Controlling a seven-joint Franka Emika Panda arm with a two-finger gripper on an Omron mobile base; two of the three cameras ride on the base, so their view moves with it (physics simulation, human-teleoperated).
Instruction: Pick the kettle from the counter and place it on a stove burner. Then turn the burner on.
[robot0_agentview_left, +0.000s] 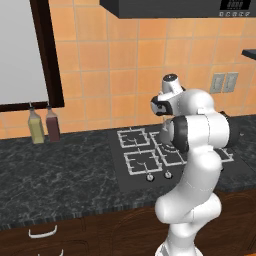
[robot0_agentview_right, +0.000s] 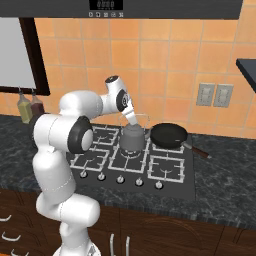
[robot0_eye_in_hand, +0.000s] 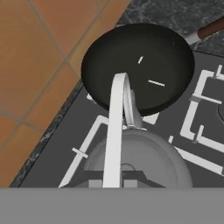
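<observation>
The small grey metal kettle (robot0_agentview_right: 133, 138) stands upright over the middle of the black cooktop (robot0_agentview_right: 172, 182), directly above the large stove burner (robot0_agentview_right: 131, 159) with the square grate. I cannot tell whether its base touches the grate. My gripper (robot0_agentview_right: 135, 121) is shut on the top of its thin arched handle (robot0_agentview_right: 144, 116). In the hand view the handle (robot0_eye_in_hand: 114, 127) runs up between my gripper (robot0_eye_in_hand: 112, 179) tips, with the kettle lid (robot0_eye_in_hand: 140, 153) below and the spout towards the frying pan. The black counter (robot0_agentview_right: 225, 185) runs on both sides of the cooktop.
A black frying pan (robot0_agentview_right: 169, 135) sits on the back right burner, close beside the kettle, its handle pointing right. A row of knobs (robot0_agentview_right: 120, 180) lines the cooktop's front edge. Two bottles (robot0_agentview_left: 44, 126) stand at the back left wall. A range hood (robot0_agentview_right: 130, 9) hangs overhead.
</observation>
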